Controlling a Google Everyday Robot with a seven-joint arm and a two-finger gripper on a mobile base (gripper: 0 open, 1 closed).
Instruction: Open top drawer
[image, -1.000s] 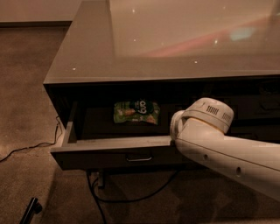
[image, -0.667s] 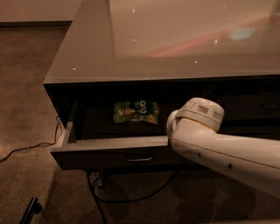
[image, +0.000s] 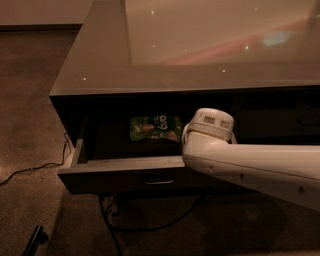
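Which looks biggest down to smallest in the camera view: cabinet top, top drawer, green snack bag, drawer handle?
1. cabinet top
2. top drawer
3. green snack bag
4. drawer handle
The gripper is out of sight behind the white arm, by the drawer.

Cabinet top (image: 200, 50): smooth, glossy, reflective. Top drawer (image: 110, 183): matt grey front, metallic-looking loop handle (image: 159, 181); glossy plastic packet (image: 155, 127) inside. Arm (image: 250, 165): smooth white plastic shell, the gripper hidden behind it at the drawer. Floor (image: 30, 100): mottled, hard concrete.
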